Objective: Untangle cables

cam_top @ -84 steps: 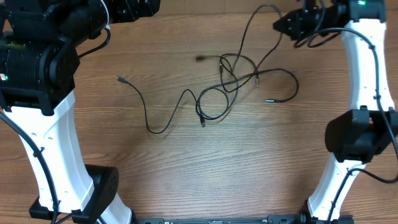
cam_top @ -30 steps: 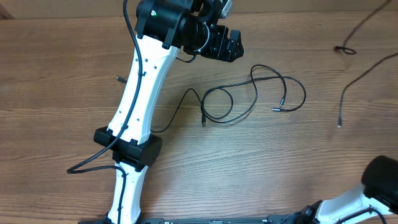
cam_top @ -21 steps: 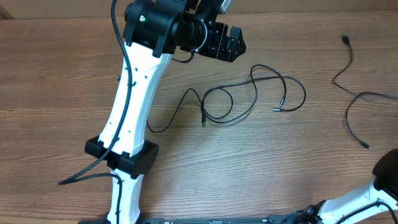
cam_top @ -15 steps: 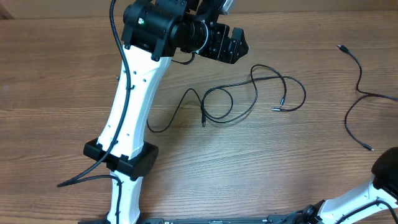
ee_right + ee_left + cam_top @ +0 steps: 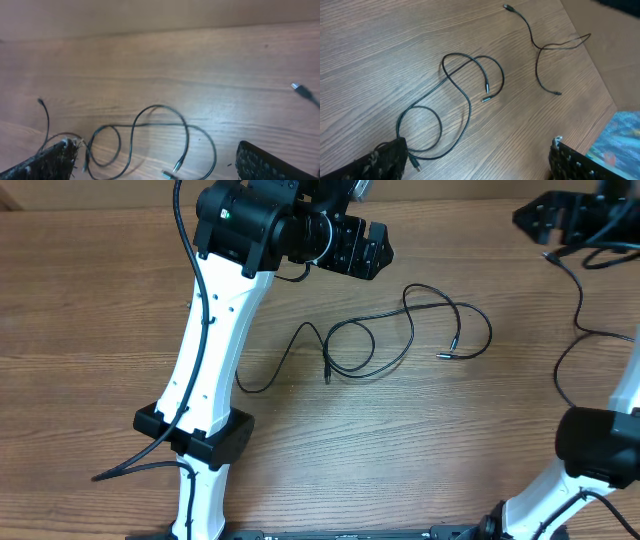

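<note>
Above the table (image 5: pixel 100 310), my left gripper (image 5: pixel 376 250) and right gripper (image 5: pixel 535 220) both gape wide, empty, over the cables (image 5: pixel 410 330).

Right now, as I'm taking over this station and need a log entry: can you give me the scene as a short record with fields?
Left hand: open, empty, over the far side of the table
Right hand: open, empty, far right corner
Looped cables: mid-table, crossing over themselves
Separate cable: lies apart at the right, its far end near the right hand
Untangling: middle loops not yet undone
</note>
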{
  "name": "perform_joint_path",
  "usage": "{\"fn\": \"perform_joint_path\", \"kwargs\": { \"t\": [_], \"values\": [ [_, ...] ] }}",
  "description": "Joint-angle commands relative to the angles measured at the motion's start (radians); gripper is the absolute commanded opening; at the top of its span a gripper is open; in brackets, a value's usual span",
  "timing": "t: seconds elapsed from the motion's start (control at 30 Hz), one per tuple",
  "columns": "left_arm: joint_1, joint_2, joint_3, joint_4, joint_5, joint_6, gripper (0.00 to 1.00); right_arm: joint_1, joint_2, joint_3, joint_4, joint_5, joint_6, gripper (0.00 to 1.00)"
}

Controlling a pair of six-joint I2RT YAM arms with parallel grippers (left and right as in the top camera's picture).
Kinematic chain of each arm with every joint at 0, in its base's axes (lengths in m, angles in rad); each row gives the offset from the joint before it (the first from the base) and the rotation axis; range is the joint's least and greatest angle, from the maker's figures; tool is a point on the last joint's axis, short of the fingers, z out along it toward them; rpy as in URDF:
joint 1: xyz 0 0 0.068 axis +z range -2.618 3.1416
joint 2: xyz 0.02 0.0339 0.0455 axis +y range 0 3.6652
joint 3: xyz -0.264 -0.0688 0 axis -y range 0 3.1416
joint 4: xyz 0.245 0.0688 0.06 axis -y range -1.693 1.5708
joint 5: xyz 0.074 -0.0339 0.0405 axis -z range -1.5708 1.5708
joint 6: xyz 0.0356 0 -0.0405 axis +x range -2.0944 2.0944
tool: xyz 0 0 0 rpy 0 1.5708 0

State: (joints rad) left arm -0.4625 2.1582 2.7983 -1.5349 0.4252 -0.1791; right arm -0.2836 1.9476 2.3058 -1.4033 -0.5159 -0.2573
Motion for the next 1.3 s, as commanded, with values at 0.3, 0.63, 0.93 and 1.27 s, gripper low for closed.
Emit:
{"fn": "perform_joint_path", "kwargs": {
  "t": [0.3,0.63,0.93,1.27],
  "values": [
    [0.015,-0.118,0.000,-0.001,-0.018,0.038,0.91,0.144,-0.041,-0.157,-0.053,0.161,0.127,1.00],
    [0.017,-0.118,0.000,-0.005,-0.066,0.043,0.93,0.272,-0.324,-0.196,-0.155,0.333,0.217,1.00],
    [0.017,-0.118,0.000,-0.008,-0.039,0.053,0.92,0.303,-0.545,-0.483,-0.130,0.341,0.317,1.00],
    [0.017,-0.118,0.000,-0.014,-0.031,0.052,0.93,0.374,-0.686,-1.139,0.397,0.279,0.387,1.00]
  ]
}}
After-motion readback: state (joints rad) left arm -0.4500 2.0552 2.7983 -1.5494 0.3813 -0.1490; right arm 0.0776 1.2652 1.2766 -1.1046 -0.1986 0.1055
